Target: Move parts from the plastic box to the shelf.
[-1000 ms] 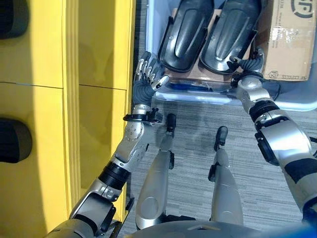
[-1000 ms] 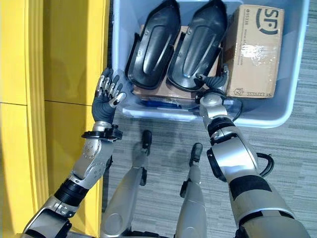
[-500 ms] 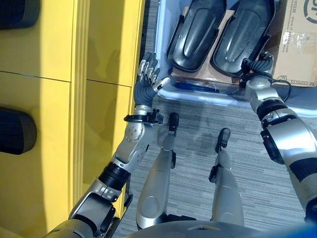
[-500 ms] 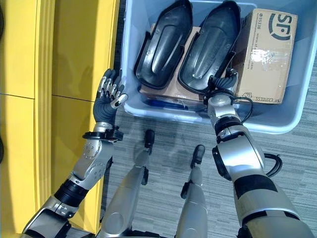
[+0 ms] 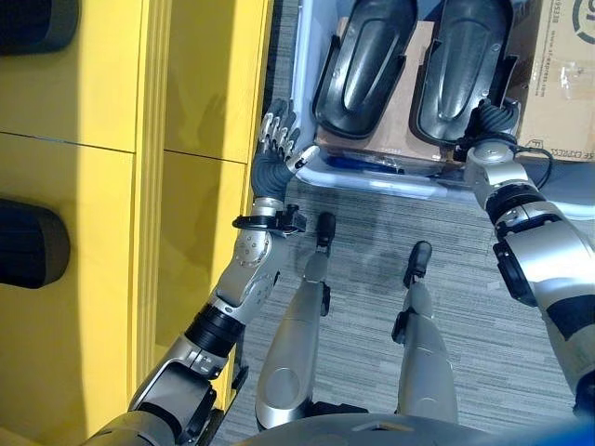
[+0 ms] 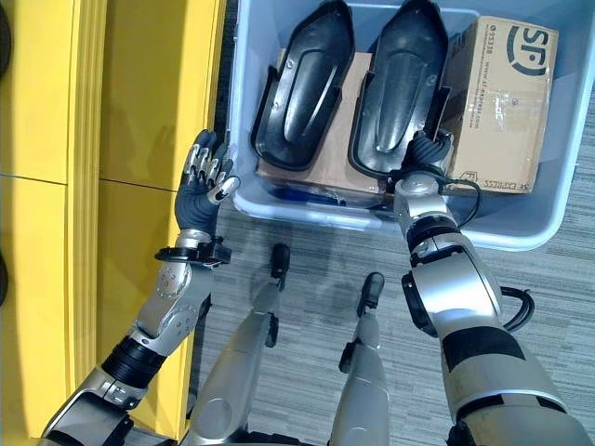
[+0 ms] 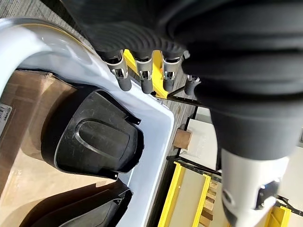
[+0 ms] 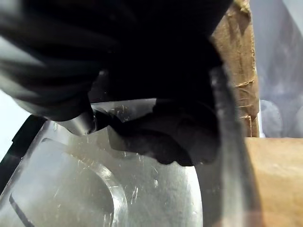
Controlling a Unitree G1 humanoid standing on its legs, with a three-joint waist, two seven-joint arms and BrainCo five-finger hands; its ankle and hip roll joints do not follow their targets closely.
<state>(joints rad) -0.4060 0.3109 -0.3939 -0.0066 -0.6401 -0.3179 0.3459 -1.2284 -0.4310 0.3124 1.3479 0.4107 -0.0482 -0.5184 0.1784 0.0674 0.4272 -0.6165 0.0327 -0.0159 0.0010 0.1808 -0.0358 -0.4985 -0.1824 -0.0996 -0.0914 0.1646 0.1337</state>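
A yellow shelf fills the robot's left side, standing on grey carpet floor. Just beside it sits a pale blue plastic box, its near wall facing the robot. Inside the box a brown carton stands at the right end, and two black moulded parts lie side by side on flat cardboard: the left part and the right part, both still in the box.

The left robot hand hangs in the gap between the shelf and the box's near left corner, fingers straight and spread, holding nothing; its wrist view looks past the fingertips to the box rim and the left part inside.

The right robot hand reaches over the box's near wall to the near end of the right part, touching it beside the carton. Its fingers are closed on the black part, gripping it.
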